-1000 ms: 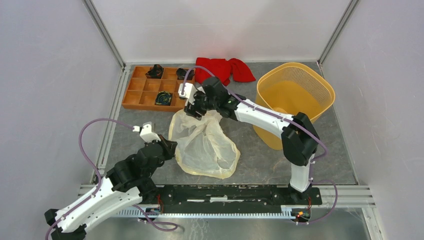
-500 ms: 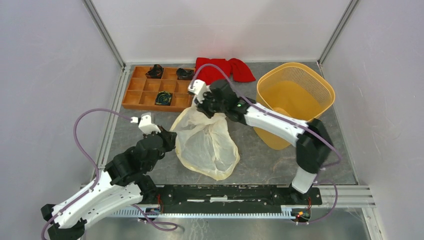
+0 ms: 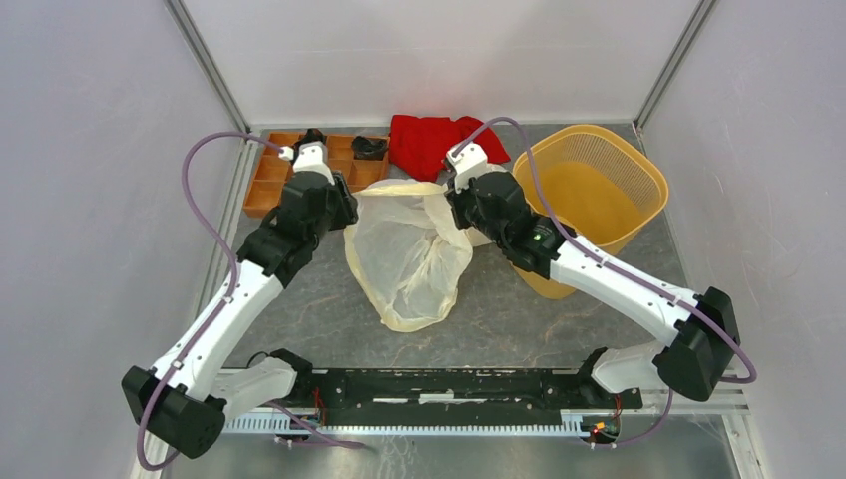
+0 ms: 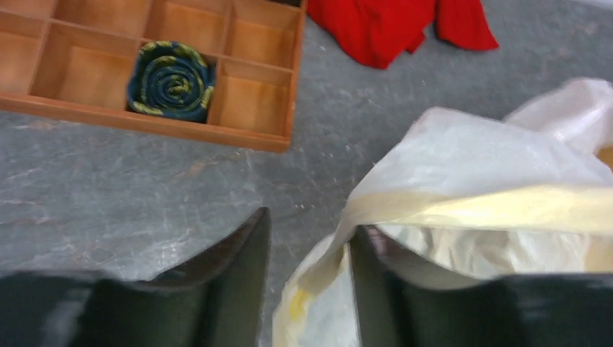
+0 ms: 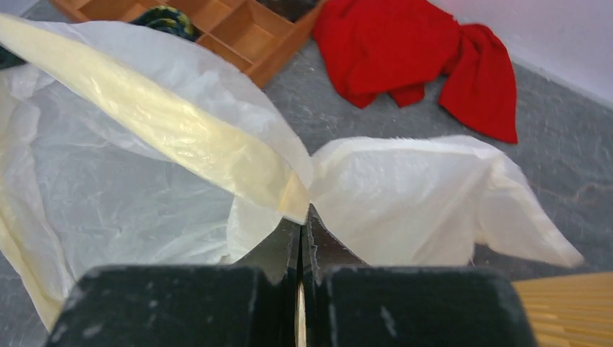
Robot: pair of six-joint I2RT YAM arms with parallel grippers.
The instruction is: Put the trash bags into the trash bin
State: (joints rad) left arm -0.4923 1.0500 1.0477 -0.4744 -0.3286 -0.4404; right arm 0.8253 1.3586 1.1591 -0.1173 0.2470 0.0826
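Note:
The trash bag (image 3: 409, 264), thin, wrinkly and cream-white, lies spread on the grey table between my two arms, its far edge lifted. My right gripper (image 3: 457, 212) is shut on that far edge, and the plastic fans out from the closed tips (image 5: 305, 213) across the bag (image 5: 123, 181). My left gripper (image 3: 349, 210) is at the bag's far left edge. Its jaws (image 4: 309, 220) stand apart, with a fold of the bag (image 4: 470, 152) in the gap, draped over the right finger (image 4: 376, 289). The yellow-orange mesh trash bin (image 3: 589, 130) stands upright at the right, just beyond the right gripper.
A brown wooden compartment tray (image 3: 269, 185) sits at the far left behind the left gripper, holding a rolled dark item (image 4: 172, 79). A red cloth (image 3: 429, 140) lies at the back between tray and bin. Metal frame rails line the table's sides.
The left arm swung from the near left up to the bag's far left edge and its jaws parted. The right gripper shut on the bag's far edge and carried it rightward toward the bin.

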